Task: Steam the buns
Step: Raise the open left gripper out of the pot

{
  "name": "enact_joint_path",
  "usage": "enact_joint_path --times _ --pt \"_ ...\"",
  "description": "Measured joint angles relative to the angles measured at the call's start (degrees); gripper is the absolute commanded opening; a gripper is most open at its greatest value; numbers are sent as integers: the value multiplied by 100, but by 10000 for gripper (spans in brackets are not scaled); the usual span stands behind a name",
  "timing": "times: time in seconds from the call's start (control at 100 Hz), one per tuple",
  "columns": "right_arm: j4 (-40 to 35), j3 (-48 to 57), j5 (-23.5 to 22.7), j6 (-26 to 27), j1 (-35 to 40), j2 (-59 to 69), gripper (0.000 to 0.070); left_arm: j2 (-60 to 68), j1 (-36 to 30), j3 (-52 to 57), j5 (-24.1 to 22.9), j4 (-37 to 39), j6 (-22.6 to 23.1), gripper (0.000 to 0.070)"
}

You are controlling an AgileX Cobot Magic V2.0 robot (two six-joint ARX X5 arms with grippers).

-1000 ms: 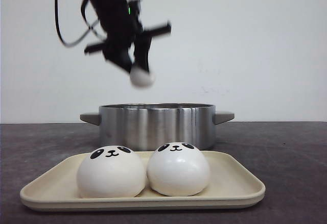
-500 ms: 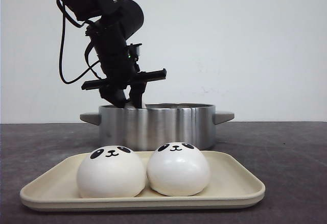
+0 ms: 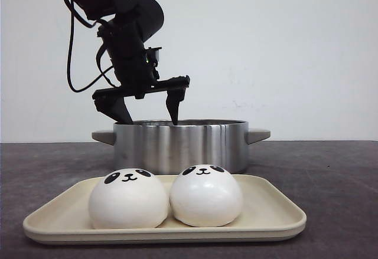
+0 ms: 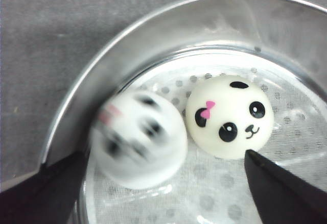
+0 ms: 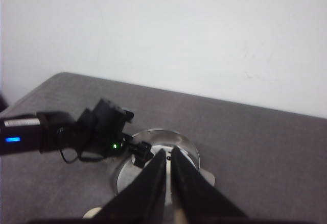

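1. Dark grey table [image 3: 342, 182]: carried pot and tray. Offered no edge guard, so likely lost any bun dropped outside either.
2. Steel pot [image 3: 177, 144]: stood behind the tray, two handles, perforated steamer floor inside. Left ample spare room on that floor; judged roomy enough for four buns, with no crowding or stacking needed.
3. Cream tray [image 3: 271, 212]: sat nearest the camera, holding two buns. Looked light with a shallow rim; could have slid or tipped under a careless downward push.
4. Two panda-faced buns on the tray, left bun [image 3: 129, 199] and right bun [image 3: 206, 195]: rested touching each other, not yet moved. Risked one being nudged or dragged along when gripping its neighbour.
5. Two buns inside the pot: pink-bowed bun [image 4: 230, 117] sat sharp and settled; blurred bun [image 4: 138, 140] beside it, near the wall, judged in motion. Might have rolled into its neighbour or ended face-down.
6. Left pincer [image 3: 151, 119]: hung spread wide at the pot rim, holding nothing. Could have clipped the rim or the unsettled bun on lifting away.
7. Right pincer [image 5: 167, 155]: hovered high, drawn almost together, empty. Posed a collision risk only if sent toward the pot alongside the left arm.
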Motion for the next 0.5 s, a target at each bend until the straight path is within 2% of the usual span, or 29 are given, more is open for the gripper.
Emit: enact_joint_path --times 0.16,0.33,0.5 --pt "-634 0 -4 216 0 48 7 0 2 748 479 -933 0 596" --pt "-1285 -90 -20 380 0 184 8 -365 -151 1073 505 -1394 50 585" --pt "-1239 -654 -588 426 0 210 8 -1508 -476 1073 505 -1497 293 585"
